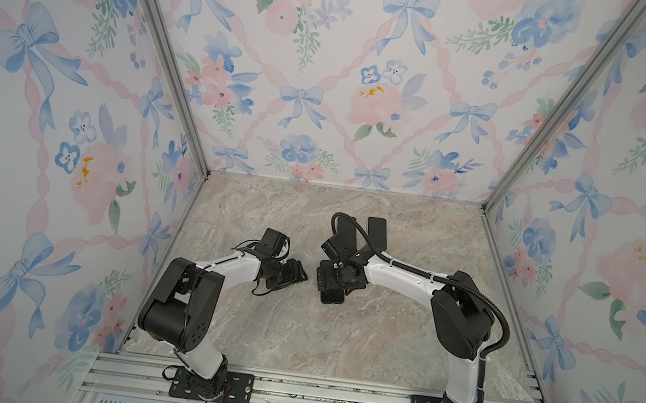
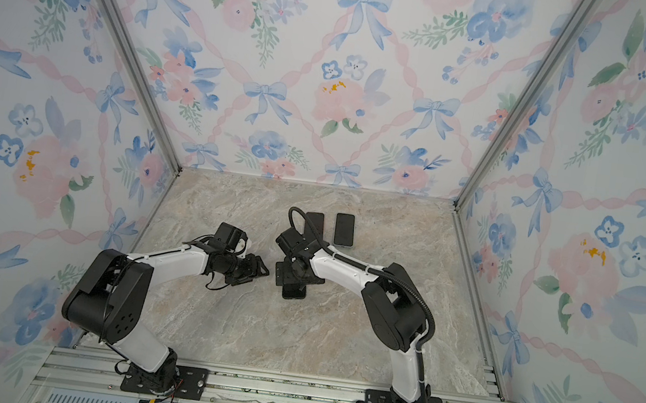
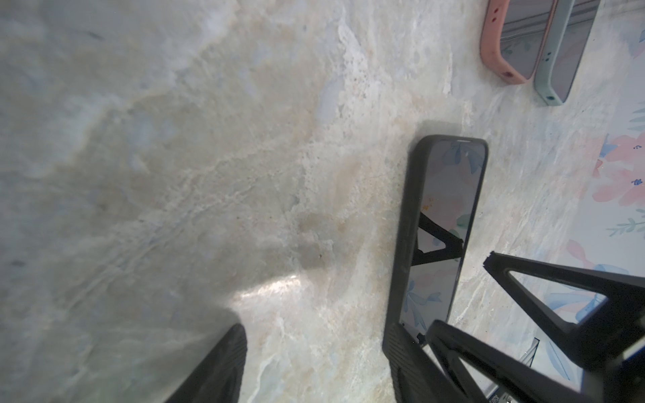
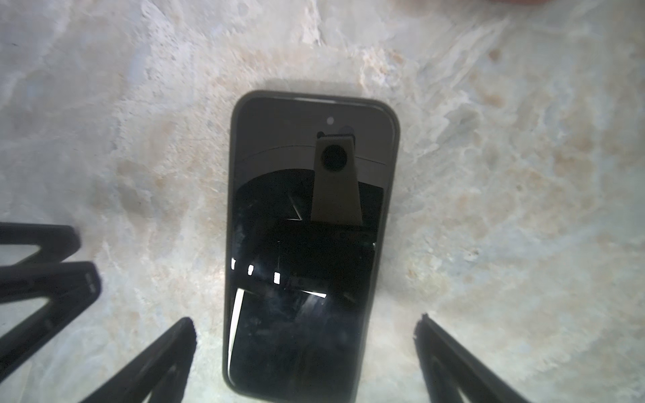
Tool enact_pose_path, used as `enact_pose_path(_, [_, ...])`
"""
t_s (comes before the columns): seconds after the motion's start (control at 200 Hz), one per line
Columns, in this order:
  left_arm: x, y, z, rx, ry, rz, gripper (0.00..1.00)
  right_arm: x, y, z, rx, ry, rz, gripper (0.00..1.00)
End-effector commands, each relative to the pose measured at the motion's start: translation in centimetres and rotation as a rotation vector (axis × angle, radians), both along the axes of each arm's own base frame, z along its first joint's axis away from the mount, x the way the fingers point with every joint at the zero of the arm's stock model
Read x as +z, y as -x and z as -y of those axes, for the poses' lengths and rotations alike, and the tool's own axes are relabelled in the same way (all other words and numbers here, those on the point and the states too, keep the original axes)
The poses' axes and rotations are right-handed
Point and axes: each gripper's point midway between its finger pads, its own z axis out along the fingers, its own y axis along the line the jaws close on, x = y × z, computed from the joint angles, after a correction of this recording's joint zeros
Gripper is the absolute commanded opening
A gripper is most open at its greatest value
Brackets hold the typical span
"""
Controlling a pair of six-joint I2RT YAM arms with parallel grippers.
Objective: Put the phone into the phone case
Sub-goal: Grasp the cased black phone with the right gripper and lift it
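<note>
Phone (image 4: 310,244): lies screen-up, flat on the table (image 4: 104,104), near its middle, under your right arm
Case (image 3: 406,226): black, wrapped round the phone (rim looks even all round, so I judge it fully seated)
Right claw (image 4: 303,322): wide, straddling the phone's long sides, touching neither and holding nothing
Left claw (image 3: 314,329): parted and empty; both fingers stand off the case's long left side, with a gap between, likely there to brace it
Pink spare (image 3: 492,45), green spare (image 3: 544,62): cased, side by side, well back from your work
Stage: not finished; lower the right claw over the phone and close on it next
</note>
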Motion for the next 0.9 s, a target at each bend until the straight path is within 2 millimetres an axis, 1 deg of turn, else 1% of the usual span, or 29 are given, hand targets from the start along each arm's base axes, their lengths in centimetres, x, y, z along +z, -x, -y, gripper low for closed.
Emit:
enact_pose_path(0.0, [-1.4, 1.7, -1.1, 0.015, -0.035, -0.065, 0.69, -0.5, 0.7, 0.9, -0.019, 0.072, -0.017, 1.00])
enact_pose_path(0.025, [-1.4, 1.8, -1.1, 0.013, -0.033, -0.068, 0.70, -0.6, 0.7, 1.0, -0.050, 0.065, -0.022, 1.00])
enact_pose_path(0.13, [-1.7, 2.0, -1.0, 0.009, -0.029, -0.080, 0.75, -1.0, 0.8, 0.7, -0.057, 0.067, -0.034, 0.98])
enact_pose_path(0.21, [-1.8, 2.1, -1.1, 0.012, -0.032, -0.084, 0.77, -1.1, 0.9, 0.3, -0.051, 0.063, -0.038, 0.97])
enact_pose_path(0.305, [-1.7, 2.2, -1.1, 0.011, -0.029, -0.083, 0.82, -1.1, 1.2, -0.4, -0.039, 0.055, -0.040, 0.96])
enact_pose_path(0.37, [-1.7, 2.3, -1.0, 0.011, -0.023, -0.087, 0.83, -1.2, 1.3, -0.7, -0.039, 0.056, -0.043, 0.95])
enact_pose_path(0.59, [-1.3, 2.3, -1.2, 0.021, -0.005, -0.083, 0.87, -2.3, 1.3, -0.5, -0.054, 0.109, -0.055, 0.93])
enact_pose_path(0.71, [-1.0, 2.2, -1.2, 0.025, 0.006, -0.077, 0.98, -2.8, 1.4, -0.3, -0.060, 0.139, -0.061, 0.89])
enact_pose_path(0.895, [-0.9, 2.1, -1.3, 0.024, 0.013, -0.074, 0.98, -3.3, 1.4, -0.1, -0.062, 0.162, -0.068, 0.81])
